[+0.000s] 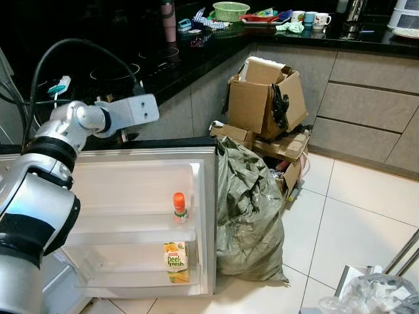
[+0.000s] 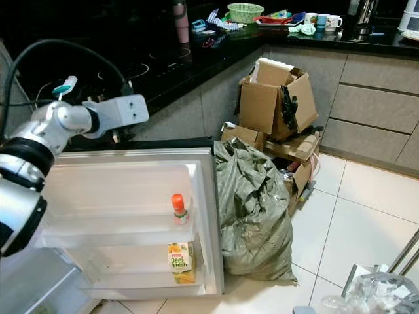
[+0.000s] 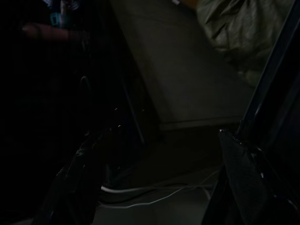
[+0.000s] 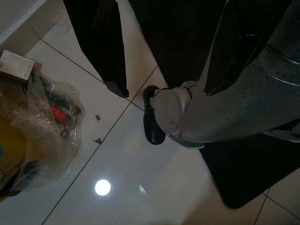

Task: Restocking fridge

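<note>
We see the fridge door (image 1: 131, 190) open, a bottle (image 1: 179, 208) on its upper shelf and a carton (image 1: 175, 261) below. Our left hand (image 3: 154, 187), fingers spread, hangs above the door behind its top edge; our right hand (image 4: 164, 70) hangs spread over the floor.

The left arm (image 1: 39, 190) is made of round silver segments, joined by black rings. Its wrist ends in a flat silver-grey plate (image 1: 134, 110) with small dark screw holes. A thick black cable (image 1: 78, 44) goes in an arc from the arm to the wrist, and a small teal and white tag (image 1: 59, 86) is near it. In the right wrist view, two long black fingers (image 4: 101, 42) and a silver leg with a rounded grey foot (image 4: 176, 115) are visible.
</note>
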`<state>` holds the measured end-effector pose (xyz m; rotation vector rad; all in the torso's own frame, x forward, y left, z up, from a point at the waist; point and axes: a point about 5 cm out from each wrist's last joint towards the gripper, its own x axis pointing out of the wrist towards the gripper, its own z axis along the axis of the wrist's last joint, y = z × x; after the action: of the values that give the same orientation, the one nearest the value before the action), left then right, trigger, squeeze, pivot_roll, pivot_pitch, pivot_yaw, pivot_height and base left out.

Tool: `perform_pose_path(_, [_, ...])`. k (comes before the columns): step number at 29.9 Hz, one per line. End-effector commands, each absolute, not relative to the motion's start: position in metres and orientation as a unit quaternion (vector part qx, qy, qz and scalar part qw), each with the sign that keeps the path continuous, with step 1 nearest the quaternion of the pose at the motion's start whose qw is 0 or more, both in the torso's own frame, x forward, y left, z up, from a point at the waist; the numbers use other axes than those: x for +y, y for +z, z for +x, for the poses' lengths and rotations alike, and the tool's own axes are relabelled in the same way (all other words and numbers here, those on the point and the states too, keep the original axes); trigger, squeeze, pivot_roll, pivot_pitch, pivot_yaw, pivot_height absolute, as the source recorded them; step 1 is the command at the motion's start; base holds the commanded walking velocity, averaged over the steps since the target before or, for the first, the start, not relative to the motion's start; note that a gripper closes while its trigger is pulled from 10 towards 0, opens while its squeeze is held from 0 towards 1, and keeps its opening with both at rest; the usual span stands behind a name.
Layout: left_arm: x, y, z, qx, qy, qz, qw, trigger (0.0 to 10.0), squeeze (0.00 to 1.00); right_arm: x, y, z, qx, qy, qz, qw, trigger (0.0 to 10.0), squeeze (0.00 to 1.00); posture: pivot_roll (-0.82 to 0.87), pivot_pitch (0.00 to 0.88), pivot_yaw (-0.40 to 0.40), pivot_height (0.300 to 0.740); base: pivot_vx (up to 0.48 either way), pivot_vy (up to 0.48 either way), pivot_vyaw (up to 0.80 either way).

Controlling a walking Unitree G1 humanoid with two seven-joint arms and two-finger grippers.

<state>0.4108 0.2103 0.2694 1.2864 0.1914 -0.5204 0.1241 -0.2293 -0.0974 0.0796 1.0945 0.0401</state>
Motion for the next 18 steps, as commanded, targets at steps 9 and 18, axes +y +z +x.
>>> perform_pose_path(9, [0.2,0.247,0.407,0.137,-0.315,0.587,0.733,10.0,0.0,-0.23,-0.099,0.119,0.519,0.011,0.043,0.853,10.0,0.0,-0.19,0.014,0.083,0.74,0.0,0.0,0.0])
perform_pose_path(18, [0.199,0.239,0.399,0.179,-0.396,0.567,0.7,10.0,0.0,-0.23,-0.098,0.121,0.518,0.012,0.044,0.854,10.0,0.0,-0.18,0.014,0.083,0.74,0.0,0.0,0.0])
